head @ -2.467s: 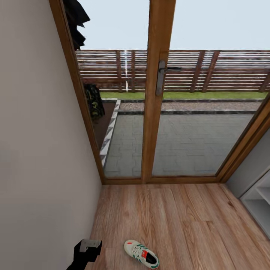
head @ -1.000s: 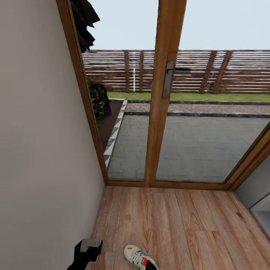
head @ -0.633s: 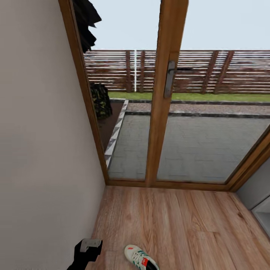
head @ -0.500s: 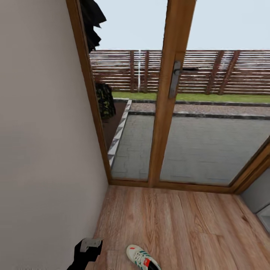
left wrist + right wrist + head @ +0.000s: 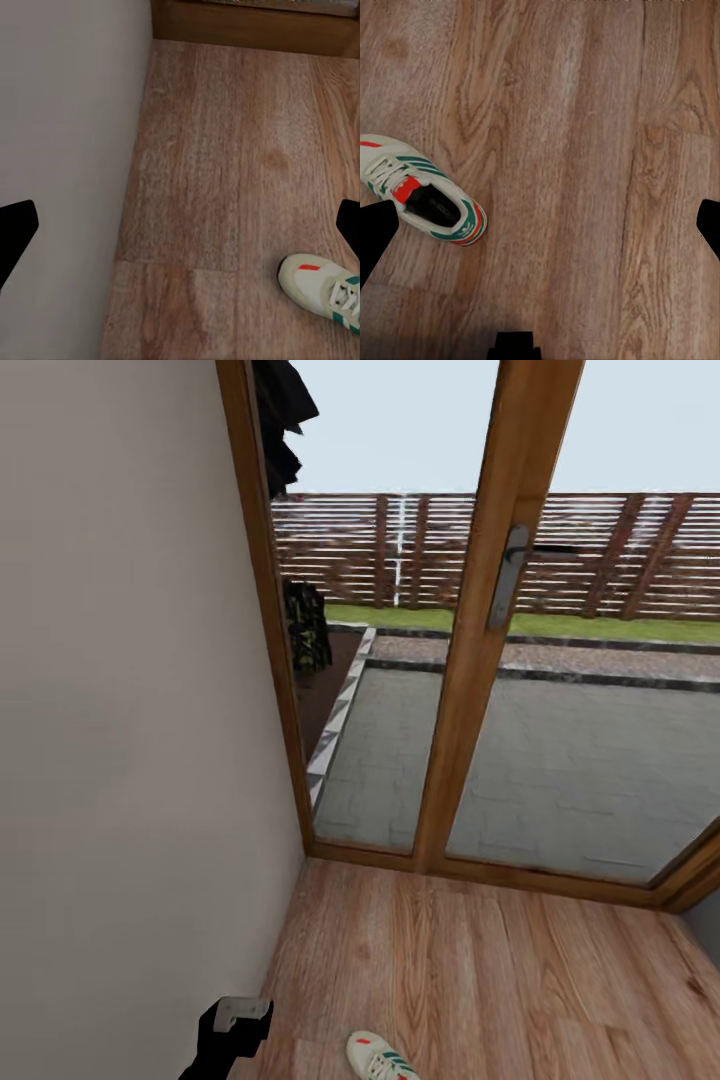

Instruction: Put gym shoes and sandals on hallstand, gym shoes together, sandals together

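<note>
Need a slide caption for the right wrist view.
White gym shoe with green stripes lying alone on wood-grain plank floor.

Corridor floor [image 5: 480, 970] of light brown wood-grain planks, running to the wooden door frame [image 5: 470, 865] and the pale wall [image 5: 130, 760]. One white gym shoe [image 5: 424, 201] with green stripes and red heel lies directly on it, upright.

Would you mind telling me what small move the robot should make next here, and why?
Probably tilt the head down, then lower the left tool toward the gym shoe. The shoe lies alone on the corridor floor, cut off by the head view's lower edge, and both tools hang open and empty above the planks, with the shoe toward the left tool's side.
</note>
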